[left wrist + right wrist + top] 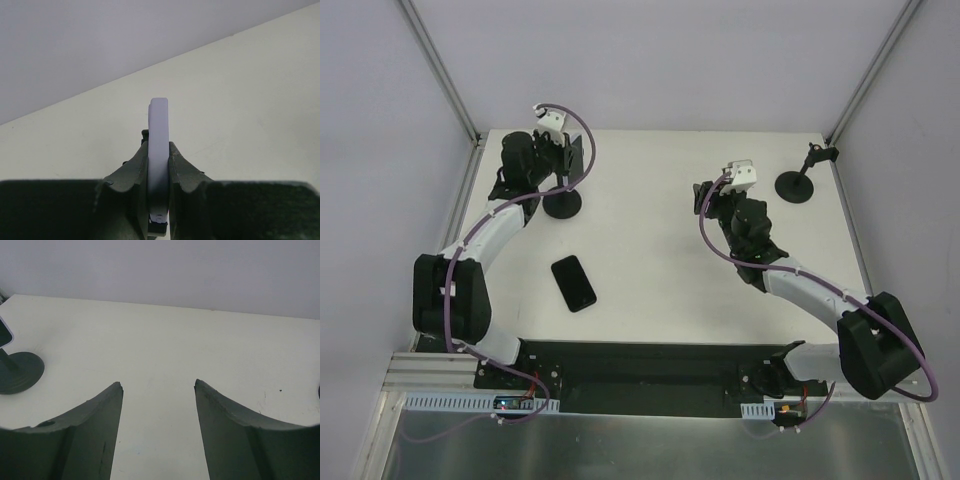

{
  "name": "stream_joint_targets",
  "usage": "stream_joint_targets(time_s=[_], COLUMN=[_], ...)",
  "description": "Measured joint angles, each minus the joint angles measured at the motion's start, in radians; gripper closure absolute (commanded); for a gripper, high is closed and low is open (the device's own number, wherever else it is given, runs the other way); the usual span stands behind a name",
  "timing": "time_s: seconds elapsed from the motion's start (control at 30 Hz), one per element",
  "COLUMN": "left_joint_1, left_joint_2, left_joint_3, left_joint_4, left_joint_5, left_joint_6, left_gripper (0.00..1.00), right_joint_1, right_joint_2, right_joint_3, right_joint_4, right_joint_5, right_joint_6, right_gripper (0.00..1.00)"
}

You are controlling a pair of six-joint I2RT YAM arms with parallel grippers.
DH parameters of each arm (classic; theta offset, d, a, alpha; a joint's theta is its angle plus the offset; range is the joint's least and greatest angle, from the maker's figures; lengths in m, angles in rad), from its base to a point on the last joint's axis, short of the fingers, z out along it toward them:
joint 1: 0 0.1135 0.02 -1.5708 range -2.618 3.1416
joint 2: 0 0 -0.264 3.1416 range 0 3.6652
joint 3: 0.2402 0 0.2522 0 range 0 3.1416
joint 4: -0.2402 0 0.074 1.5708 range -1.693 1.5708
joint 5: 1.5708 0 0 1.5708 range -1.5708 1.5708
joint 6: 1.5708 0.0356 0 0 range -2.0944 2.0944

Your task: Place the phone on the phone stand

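The black phone (573, 283) lies flat on the white table, near the front and left of centre. The phone stand (562, 203) stands at the back left on a round black base. My left gripper (564, 160) is shut on the stand's upright plate, which shows edge-on as a pale strip (159, 125) between the fingers in the left wrist view. My right gripper (703, 197) is open and empty over the middle right of the table, well away from the phone. In the right wrist view its jaws (158, 384) stand wide apart, and the stand's base (17, 372) shows at the far left.
A second small black stand with a round base (794, 186) sits at the back right corner. Grey walls and metal frame posts close the table at the back and sides. The arms' black base plate (640, 365) runs along the near edge.
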Motion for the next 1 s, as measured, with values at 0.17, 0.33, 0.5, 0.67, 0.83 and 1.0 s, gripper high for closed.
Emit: stream_joint_targets(time_s=[0.17, 0.33, 0.5, 0.67, 0.83, 1.0], left_joint_1=[0.003, 0.01, 0.008, 0.0, -0.003, -0.003], left_joint_2=[0.074, 0.161, 0.354, 0.588, 0.747, 0.85], left_joint_3=[0.088, 0.181, 0.402, 0.687, 0.877, 0.973], left_joint_4=[-0.029, -0.032, -0.034, -0.017, 0.077, 0.299], left_joint_5=[0.085, 0.304, 0.634, 0.914, 1.072, 1.151], left_joint_6=[-0.023, -0.064, -0.119, -0.204, -0.317, -0.527], left_gripper=[1.0, 1.0, 1.0, 1.0, 1.0, 1.0], right_joint_1=[-0.013, -0.041, -0.075, -0.113, -0.144, -0.15], right_joint_2=[-0.004, -0.008, -0.019, -0.021, -0.021, -0.013], right_joint_3=[-0.004, -0.017, -0.031, -0.034, -0.034, -0.034], right_joint_4=[0.006, 0.013, 0.015, 0.015, 0.015, 0.015], right_joint_5=[-0.019, -0.064, -0.105, -0.141, -0.183, -0.215], right_joint_6=[-0.007, -0.01, -0.011, -0.009, -0.005, -0.002], right_gripper=[0.38, 0.38, 0.38, 0.38, 0.38, 0.38])
